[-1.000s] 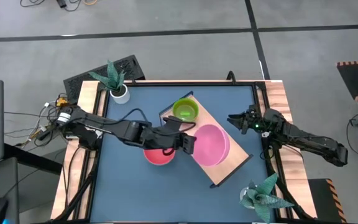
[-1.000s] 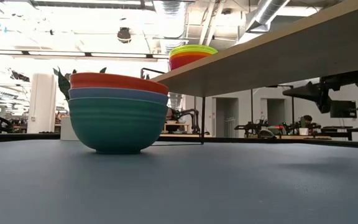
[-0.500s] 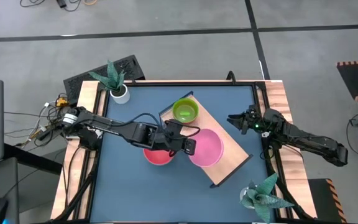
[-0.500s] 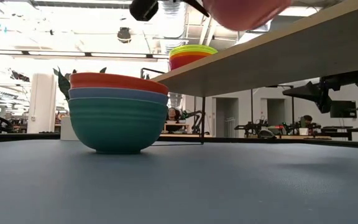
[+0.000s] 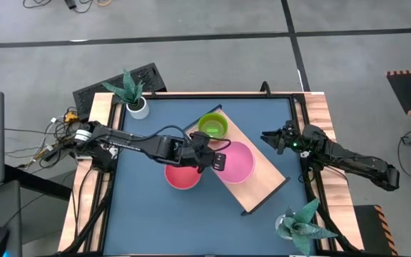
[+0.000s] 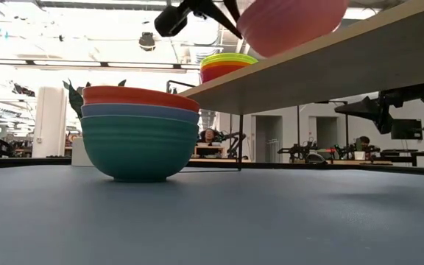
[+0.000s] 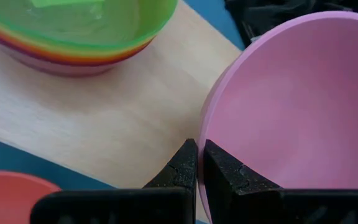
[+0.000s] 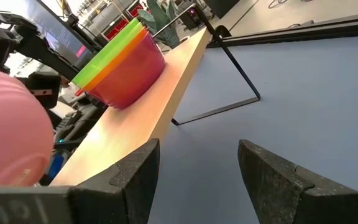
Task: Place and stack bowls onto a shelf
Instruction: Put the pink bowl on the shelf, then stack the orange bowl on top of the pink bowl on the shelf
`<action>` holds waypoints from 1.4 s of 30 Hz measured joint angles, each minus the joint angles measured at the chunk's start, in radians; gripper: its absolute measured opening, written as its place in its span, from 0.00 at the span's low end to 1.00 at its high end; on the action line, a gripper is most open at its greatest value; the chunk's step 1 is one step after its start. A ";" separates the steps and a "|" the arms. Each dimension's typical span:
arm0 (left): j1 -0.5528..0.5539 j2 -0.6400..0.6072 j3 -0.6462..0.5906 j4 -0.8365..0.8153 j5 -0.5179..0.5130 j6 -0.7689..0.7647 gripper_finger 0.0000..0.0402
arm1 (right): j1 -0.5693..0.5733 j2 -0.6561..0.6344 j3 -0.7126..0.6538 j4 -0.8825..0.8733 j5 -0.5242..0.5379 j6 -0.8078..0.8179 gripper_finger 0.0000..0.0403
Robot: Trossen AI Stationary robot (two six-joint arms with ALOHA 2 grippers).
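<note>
My left gripper (image 5: 217, 160) is shut on a large pink bowl (image 5: 238, 163) over the middle of the light wood shelf (image 5: 264, 187). In the low view the pink bowl (image 6: 293, 23) hangs tilted just above the shelf board (image 6: 330, 68). A stack of small bowls with a green one on top (image 5: 212, 127) stands on the shelf's far end. A stack of larger bowls, teal, blue and red (image 6: 140, 132), stands on the table beside the shelf (image 5: 183, 177). My right gripper (image 5: 270, 138) waits open at the table's right edge. My left gripper pinches the pink bowl's rim (image 7: 204, 140) on the side toward the table's left. One finger (image 7: 232, 180) is inside the bowl and the other finger (image 7: 178, 169) is outside. The bowl hangs tilted; I cannot tell whether its base touches the shelf.
A white pot with a plant (image 5: 135, 106) stands at the far left corner and another plant (image 5: 300, 223) at the near right corner. Wooden rails (image 5: 100, 114) run along the table's sides. Bare shelf board (image 5: 255, 200) lies nearer than the pink bowl.
My left gripper has gone down with the pink bowl. The bowl was above the low view's top edge a second ago and now hangs just over the shelf board. The bowl has also shifted slightly toward the table's left.
</note>
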 joint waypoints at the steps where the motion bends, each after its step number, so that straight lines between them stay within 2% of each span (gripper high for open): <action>1: 0.003 0.004 0.000 0.004 0.007 0.000 0.00 | 0.000 0.000 0.000 0.000 0.001 0.000 0.61; 5: 0.013 0.021 0.000 0.014 0.046 0.009 0.00 | 0.000 0.000 0.000 0.000 0.001 0.000 0.61; 16: 0.021 0.051 0.000 0.064 0.054 0.014 0.00 | 0.000 0.000 0.000 0.000 0.002 0.001 0.61; 22: 0.020 0.051 0.000 0.130 0.032 0.111 0.01 | 0.000 0.000 0.000 0.000 0.002 0.001 0.61; 25: 0.020 0.050 0.000 0.148 0.020 0.128 0.05 | 0.000 0.000 0.000 0.000 0.002 0.001 0.61; 35: 0.020 0.050 0.000 0.161 0.005 0.138 0.31 | 0.000 0.000 0.000 0.000 0.002 0.001 0.61; 42: 0.020 0.043 0.019 0.159 0.016 0.192 0.40 | 0.000 0.000 0.000 0.000 0.002 0.001 0.61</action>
